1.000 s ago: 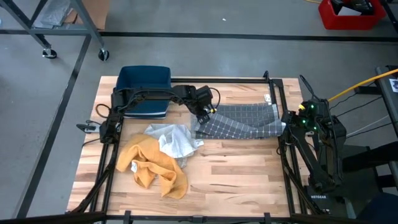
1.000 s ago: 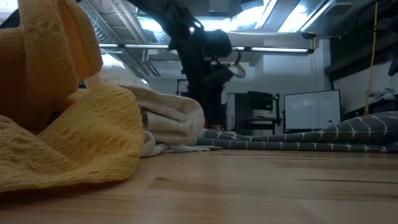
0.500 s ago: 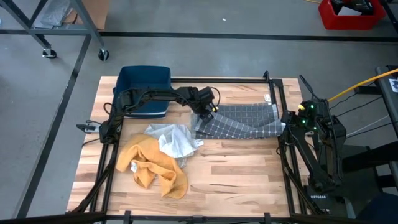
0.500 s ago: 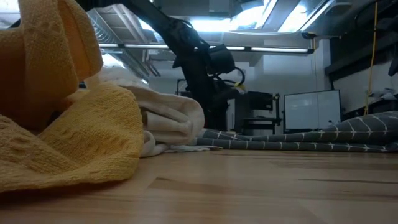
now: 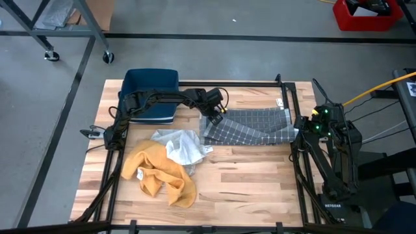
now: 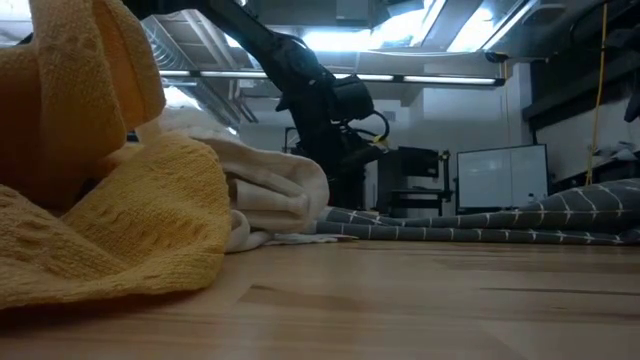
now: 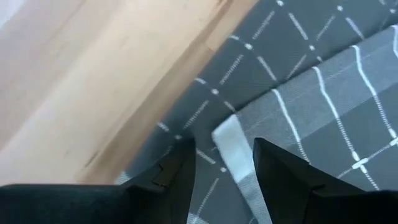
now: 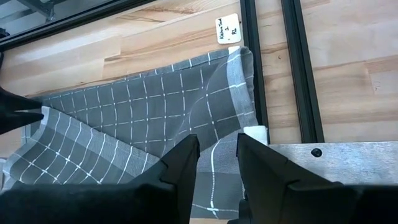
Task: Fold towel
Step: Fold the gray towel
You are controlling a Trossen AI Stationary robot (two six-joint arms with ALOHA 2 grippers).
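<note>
Wooden counter (image 5: 247,175) carries the grey towel (image 5: 250,127); your left gripper (image 5: 214,117), fingers apart, has shifted slightly at its folded corner. Right gripper (image 8: 214,162), fingers apart, waits.

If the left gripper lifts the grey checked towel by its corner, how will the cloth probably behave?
The grey checked towel already lies partly folded over itself with soft creases, so it is probably floppy and would hang and drape. It looks thin, so likely light. The left gripper stands open over one corner; the rest may drag on the wooden table.
</note>
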